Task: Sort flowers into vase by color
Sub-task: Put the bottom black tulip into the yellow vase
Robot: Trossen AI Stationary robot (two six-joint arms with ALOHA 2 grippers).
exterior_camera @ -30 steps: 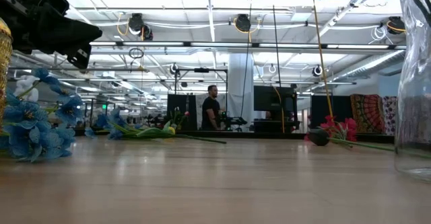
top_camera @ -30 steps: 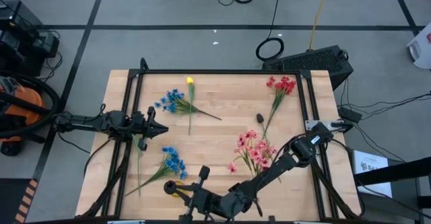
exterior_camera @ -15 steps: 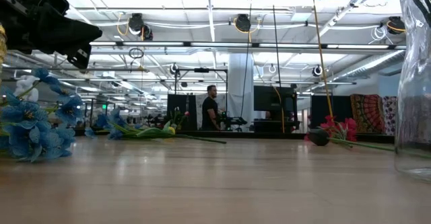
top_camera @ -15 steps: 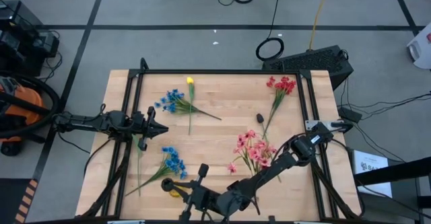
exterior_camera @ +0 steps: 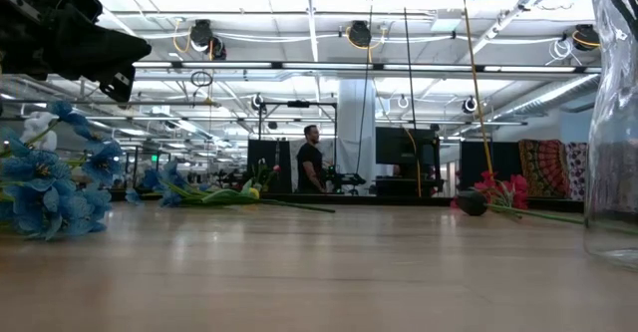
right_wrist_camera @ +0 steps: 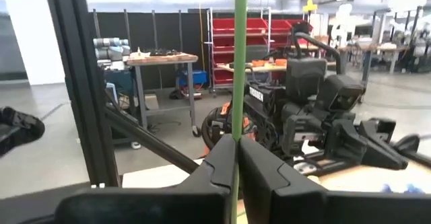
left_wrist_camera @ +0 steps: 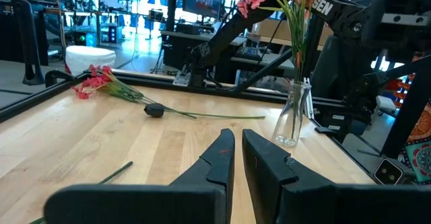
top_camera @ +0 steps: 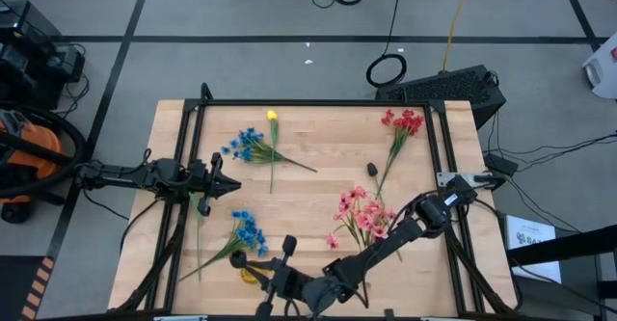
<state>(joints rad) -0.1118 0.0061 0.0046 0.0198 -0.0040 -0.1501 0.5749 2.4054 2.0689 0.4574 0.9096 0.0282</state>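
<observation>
My right end effector (right_wrist_camera: 236, 158) was clenched on a thin green flower stem (right_wrist_camera: 238, 62) near the worktop's (top_camera: 318, 157) front edge. My left end effector (left_wrist_camera: 236, 158), nearly closed and empty, waited at the left side. Blue (top_camera: 247, 231) and red flowers (top_camera: 402, 122) lay spread across the worktop.

Left gripper (top_camera: 234, 185) closed, waiting, right gripper (right_wrist_camera: 236, 158) clamped
</observation>
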